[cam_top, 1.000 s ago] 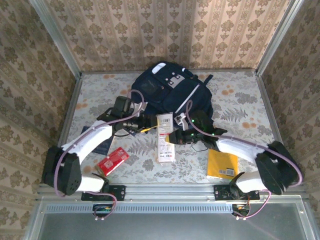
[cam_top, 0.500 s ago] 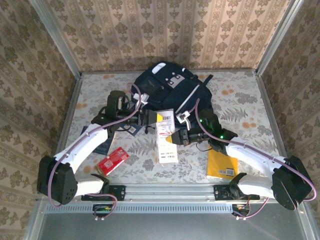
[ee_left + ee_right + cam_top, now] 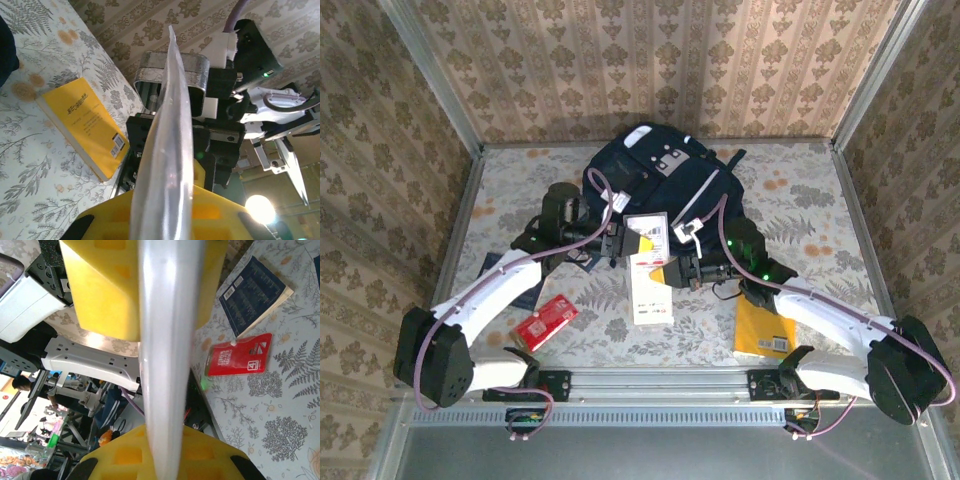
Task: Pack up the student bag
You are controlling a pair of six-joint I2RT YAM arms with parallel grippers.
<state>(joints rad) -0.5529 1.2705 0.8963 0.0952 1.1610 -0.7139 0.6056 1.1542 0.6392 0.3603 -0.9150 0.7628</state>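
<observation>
Before the student bag (image 3: 655, 180), one packet (image 3: 652, 290) was clamped by left fingers (image 3: 215, 210) and right fingers (image 3: 200, 460). Opposed pulls — tearing was risked.

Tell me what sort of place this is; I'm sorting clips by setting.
Probably a lab test cell, not a home: a table boxed in by wallpapered panels on metal framing, with equipment clutter beyond.
</observation>
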